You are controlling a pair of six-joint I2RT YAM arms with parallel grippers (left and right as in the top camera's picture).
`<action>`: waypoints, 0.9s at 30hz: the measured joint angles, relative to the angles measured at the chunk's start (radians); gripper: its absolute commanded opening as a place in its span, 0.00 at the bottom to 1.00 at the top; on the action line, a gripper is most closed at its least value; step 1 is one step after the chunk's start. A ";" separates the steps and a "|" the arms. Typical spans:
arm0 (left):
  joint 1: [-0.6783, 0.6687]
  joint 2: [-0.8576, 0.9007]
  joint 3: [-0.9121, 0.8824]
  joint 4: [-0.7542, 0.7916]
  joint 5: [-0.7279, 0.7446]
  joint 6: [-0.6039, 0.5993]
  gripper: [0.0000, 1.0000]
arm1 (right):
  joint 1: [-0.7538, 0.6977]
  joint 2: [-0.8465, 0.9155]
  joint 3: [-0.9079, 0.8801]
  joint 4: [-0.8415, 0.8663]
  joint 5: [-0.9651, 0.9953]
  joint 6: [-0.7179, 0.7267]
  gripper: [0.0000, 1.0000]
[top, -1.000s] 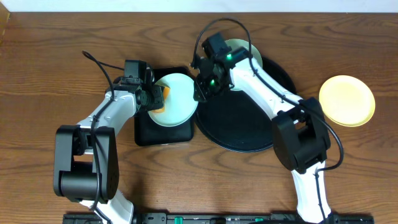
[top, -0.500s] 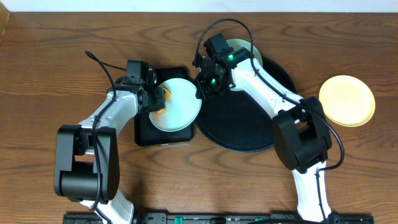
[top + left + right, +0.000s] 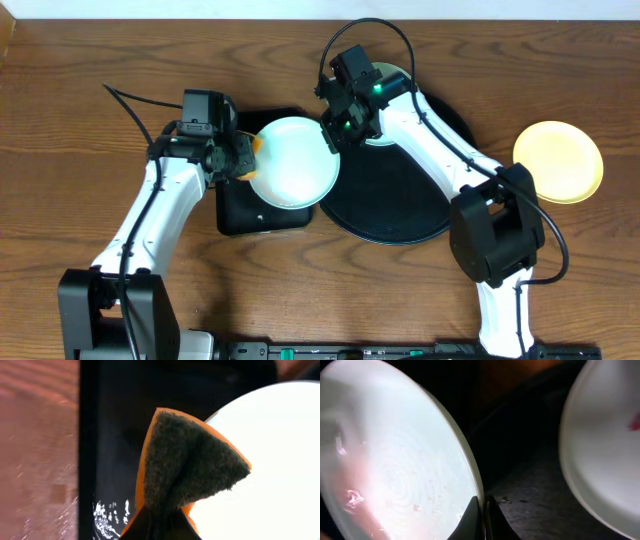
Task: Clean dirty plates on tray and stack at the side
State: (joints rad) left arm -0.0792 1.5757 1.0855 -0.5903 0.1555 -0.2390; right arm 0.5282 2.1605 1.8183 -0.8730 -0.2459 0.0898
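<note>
Wooden table [image 3: 80, 120], mint plate [image 3: 295, 175], rim clamped in right pincer [image 3: 482, 512]

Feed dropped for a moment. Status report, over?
Left gripper shut on sponge at mint plate edge. Right gripper shut on its rim, over round tray's edge. Second plate, smeared, on round tray. No obstruction seen.

No text, label, brand mark or number is showing legibly in any view. The mint-white plate [image 3: 293, 165] and the round black tray [image 3: 395, 212] beside it are both presenting plain, unmarked surfaces.
</note>
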 measured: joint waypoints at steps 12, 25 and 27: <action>0.000 0.010 -0.020 -0.032 -0.066 -0.035 0.13 | 0.043 -0.068 0.019 0.029 0.188 -0.034 0.01; 0.000 0.012 -0.042 -0.073 -0.080 -0.078 0.60 | 0.143 -0.068 0.053 0.137 0.483 -0.097 0.01; 0.000 0.012 -0.042 -0.068 -0.080 -0.079 0.59 | 0.167 -0.068 0.056 0.159 0.537 -0.112 0.01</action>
State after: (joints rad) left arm -0.0792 1.5879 1.0435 -0.6582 0.0753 -0.3180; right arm 0.6956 2.0922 1.8740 -0.7143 0.2909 -0.0223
